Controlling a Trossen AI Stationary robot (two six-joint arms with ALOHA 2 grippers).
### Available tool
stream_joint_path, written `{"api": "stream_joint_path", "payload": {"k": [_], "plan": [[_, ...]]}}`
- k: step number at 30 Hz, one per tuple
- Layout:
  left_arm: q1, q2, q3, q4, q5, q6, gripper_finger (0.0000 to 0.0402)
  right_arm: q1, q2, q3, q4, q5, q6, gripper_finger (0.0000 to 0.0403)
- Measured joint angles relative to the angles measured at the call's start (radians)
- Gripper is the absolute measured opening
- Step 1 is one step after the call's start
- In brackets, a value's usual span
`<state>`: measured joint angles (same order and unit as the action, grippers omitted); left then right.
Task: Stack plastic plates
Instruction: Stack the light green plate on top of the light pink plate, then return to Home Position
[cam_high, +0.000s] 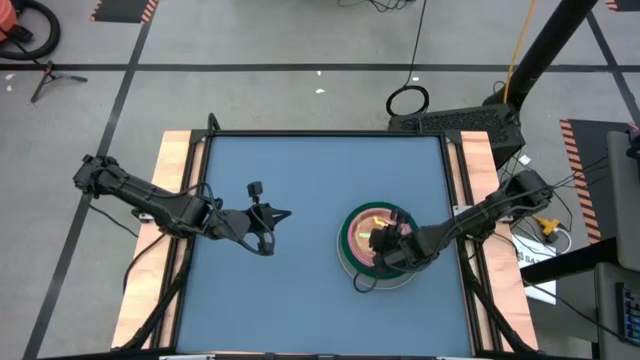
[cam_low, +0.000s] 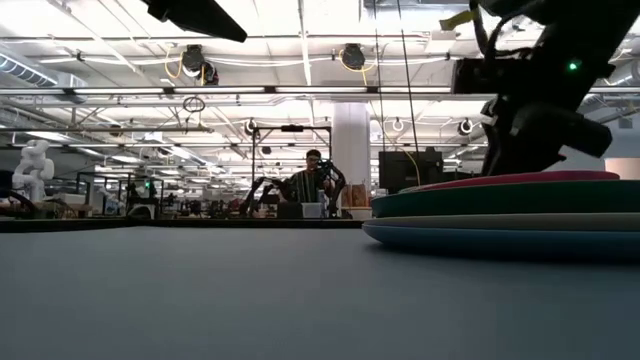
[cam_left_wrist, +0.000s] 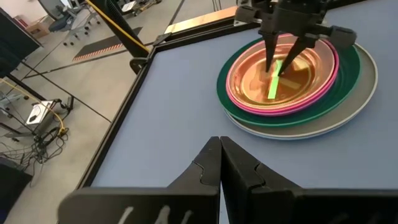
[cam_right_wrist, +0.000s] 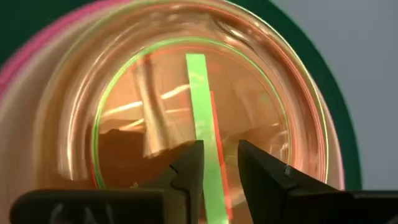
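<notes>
Glossy translucent plates (cam_right_wrist: 186, 112) (plastic-looking)

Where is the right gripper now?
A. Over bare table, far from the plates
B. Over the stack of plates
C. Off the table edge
B: in the high view the right gripper is over the stack of plates, and the left wrist view shows its fingers pointing down into the top translucent plate.

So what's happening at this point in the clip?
The plastic plates sit in one stack on the blue table, right of centre. The right end effector is open just over the top translucent plate, which has a green stripe. The left end effector is shut, empty, left of the stack.
</notes>
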<state>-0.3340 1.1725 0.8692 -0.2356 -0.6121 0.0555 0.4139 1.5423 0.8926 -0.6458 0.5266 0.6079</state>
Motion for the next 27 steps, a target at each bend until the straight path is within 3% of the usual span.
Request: {"api": "stream_joint_path", "payload": {"k": [8, 12, 16, 20, 27], "plan": [[-0.007, 0.000, 0.000, -0.026, 0.001, 0.000, 0.0001, 0.007, -0.014, 0.052, -0.005, 0.039, -0.092, 0.0093], [-0.032, 0.000, 0.000, -0.037, 0.037, 0.044, 0.0001, 0.007, -0.068, 0.023, 0.089, 0.044, -0.188, 0.0087], [-0.044, 0.000, -0.001, -0.079, 0.090, 0.082, 0.0001, -0.019, -0.183, -0.084, 0.345, 0.039, -0.355, 0.0072], [-0.022, 0.000, -0.012, -0.118, 0.090, 0.064, 0.0001, -0.088, -0.323, -0.226, 0.546, -0.034, -0.477, 0.0055], [0.050, -0.142, -0.204, -0.034, 0.092, 0.052, 0.0001, -0.223, -0.598, -0.413, 0.685, -0.154, -0.566, 0.0033]]}}
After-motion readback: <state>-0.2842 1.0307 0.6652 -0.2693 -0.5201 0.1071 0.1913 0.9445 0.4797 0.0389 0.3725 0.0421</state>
